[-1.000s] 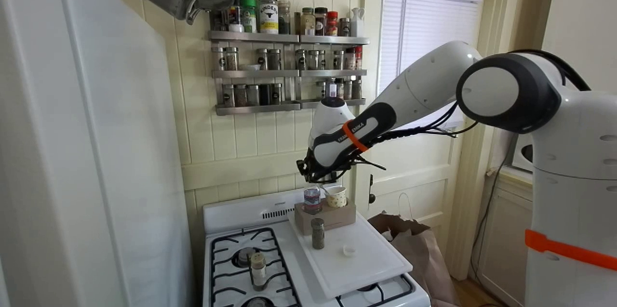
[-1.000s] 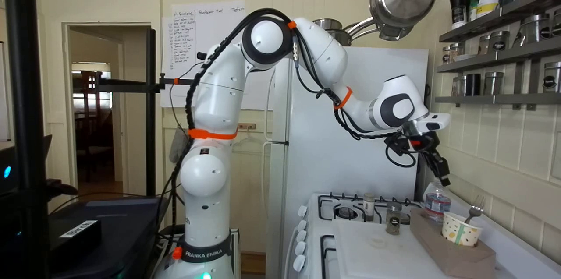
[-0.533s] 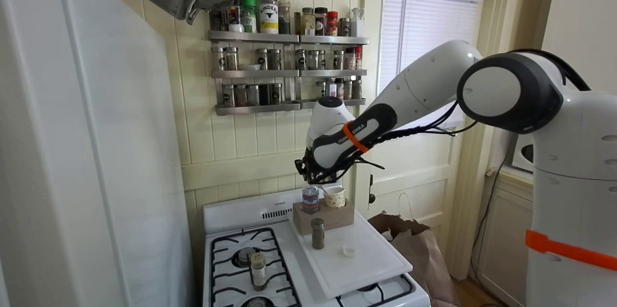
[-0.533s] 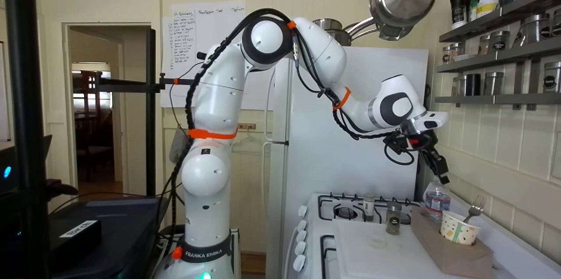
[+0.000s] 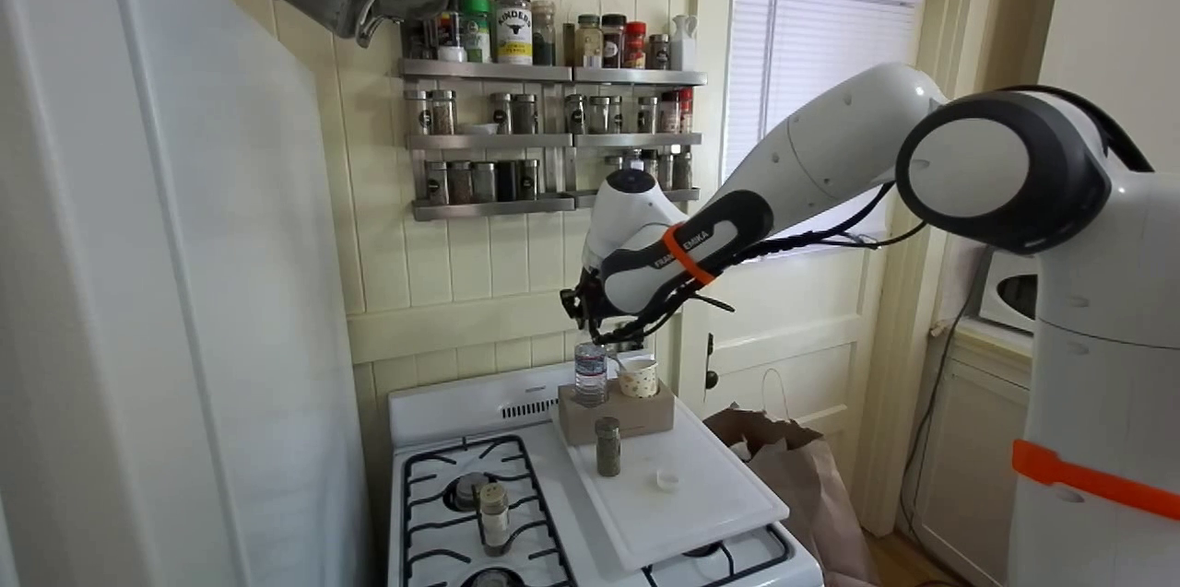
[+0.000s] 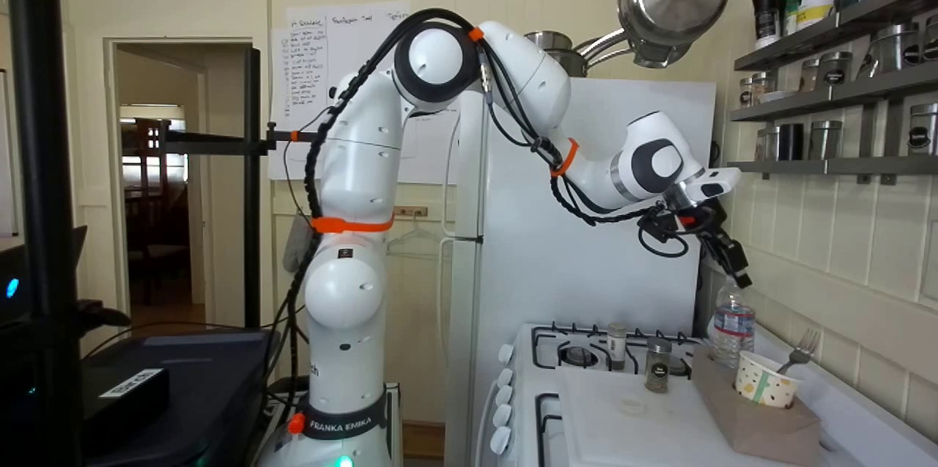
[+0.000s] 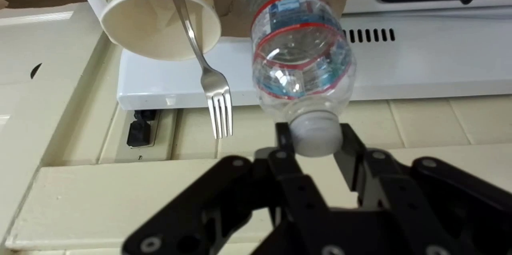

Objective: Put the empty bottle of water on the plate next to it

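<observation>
The bottle (image 7: 296, 47) is clear plastic with a red and blue label and a white cap. It shows upright in both exterior views (image 5: 591, 372) (image 6: 733, 326). Its lower end is at the brown cardboard box (image 6: 769, 423); I cannot tell whether it is free of the box. My gripper (image 7: 316, 135) comes from above, and its fingers are shut on the cap, one on each side. The gripper also shows in an exterior view (image 6: 740, 278). A flat white board (image 5: 705, 513) on the stove, under the box, is the only plate-like thing I see.
A spotted paper cup (image 6: 766, 383) with a fork (image 7: 214, 83) stands in the box beside the bottle. A spice jar (image 5: 607, 447) and a small clear lid (image 5: 667, 480) are on the board. Another jar (image 5: 494, 513) stands on the burner grate. Wall shelves (image 5: 553, 142) hang above.
My gripper has moved up with the bottle's cap between its fingers. More of the bottle shows above the box. The box has shifted slightly.
</observation>
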You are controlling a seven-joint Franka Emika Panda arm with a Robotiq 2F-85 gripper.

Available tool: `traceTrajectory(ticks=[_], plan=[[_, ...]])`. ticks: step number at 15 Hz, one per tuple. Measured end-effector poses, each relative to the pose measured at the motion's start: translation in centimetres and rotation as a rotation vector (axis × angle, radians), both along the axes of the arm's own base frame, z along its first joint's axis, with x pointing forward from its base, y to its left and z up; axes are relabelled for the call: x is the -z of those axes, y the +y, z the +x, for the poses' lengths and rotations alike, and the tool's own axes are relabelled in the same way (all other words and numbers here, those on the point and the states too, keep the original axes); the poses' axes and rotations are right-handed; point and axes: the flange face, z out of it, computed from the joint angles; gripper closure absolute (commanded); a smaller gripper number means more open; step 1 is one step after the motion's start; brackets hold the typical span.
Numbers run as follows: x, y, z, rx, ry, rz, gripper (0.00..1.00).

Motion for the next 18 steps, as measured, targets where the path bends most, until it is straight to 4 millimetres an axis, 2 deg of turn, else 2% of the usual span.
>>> traceTrajectory(ticks=[6,11,15,18], plan=[[-2.8,0.6,-0.9,-0.015,-0.051,-0.026,0.92],[-5.2,2.3,-1.9,-0.045,-0.103,-0.023,0.92],[-6.5,5.4,-2.4,-0.119,-0.186,0.017,0.92],[-5.8,8.9,-2.1,-0.207,-0.221,0.076,0.92]])
